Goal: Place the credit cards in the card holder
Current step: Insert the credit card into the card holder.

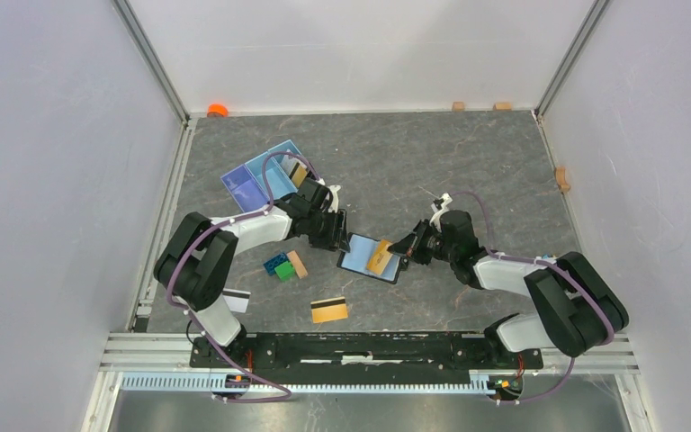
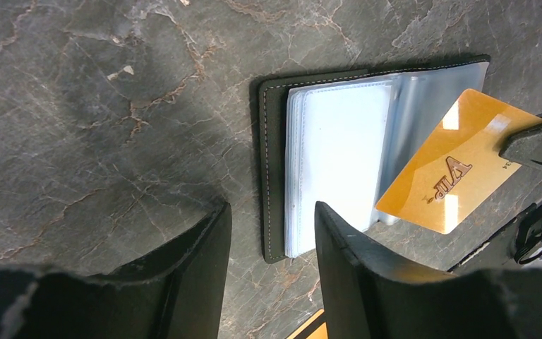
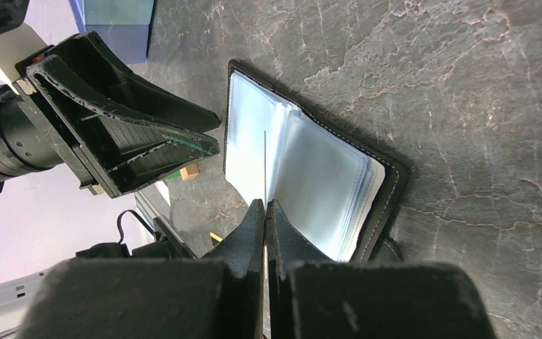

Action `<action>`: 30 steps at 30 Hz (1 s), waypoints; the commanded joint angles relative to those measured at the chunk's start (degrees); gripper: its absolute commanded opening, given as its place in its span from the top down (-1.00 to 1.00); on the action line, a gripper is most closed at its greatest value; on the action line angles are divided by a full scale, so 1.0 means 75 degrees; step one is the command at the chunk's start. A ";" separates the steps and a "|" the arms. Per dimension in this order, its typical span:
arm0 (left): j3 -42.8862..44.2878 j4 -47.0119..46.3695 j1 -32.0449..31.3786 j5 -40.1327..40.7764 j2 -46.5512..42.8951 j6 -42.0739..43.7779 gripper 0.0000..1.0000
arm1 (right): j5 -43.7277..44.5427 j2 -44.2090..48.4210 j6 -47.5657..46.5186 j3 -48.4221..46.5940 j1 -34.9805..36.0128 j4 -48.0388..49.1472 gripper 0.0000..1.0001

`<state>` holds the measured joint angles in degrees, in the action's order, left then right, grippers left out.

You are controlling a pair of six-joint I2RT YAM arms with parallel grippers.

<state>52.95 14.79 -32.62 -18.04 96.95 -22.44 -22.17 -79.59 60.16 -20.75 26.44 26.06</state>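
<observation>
Right hand (image 3: 264,212) clamped on gold card (image 2: 452,169) above card holder (image 2: 275,141), left hand (image 2: 272,213) half-open alongside, bricks (image 1: 281,267) nearby

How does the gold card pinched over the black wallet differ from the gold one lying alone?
The pinched gold card is held tilted by the right arm's fingers over the open black card holder; the lone gold card lies flat on the table, untouched. The pinched one shows VIP lettering; the lone one shows a dark stripe. Both are gold rectangles.
</observation>
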 commanded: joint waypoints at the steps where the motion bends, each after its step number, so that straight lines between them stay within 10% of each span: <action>1: 0.0135 -0.0006 -0.0045 0.0009 0.0078 -0.0196 -0.06 | 0.0156 -0.0123 -0.0104 -0.0001 -0.0039 0.0296 1.00; 30: 0.0205 0.0055 -0.0057 -0.0079 0.0253 -0.0173 0.12 | 0.0183 -0.1114 -0.0296 -0.0317 0.0048 0.0173 1.00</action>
<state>53.17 14.83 -32.67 -18.22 97.73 -22.44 -21.85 -86.37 60.16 -21.12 26.50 28.99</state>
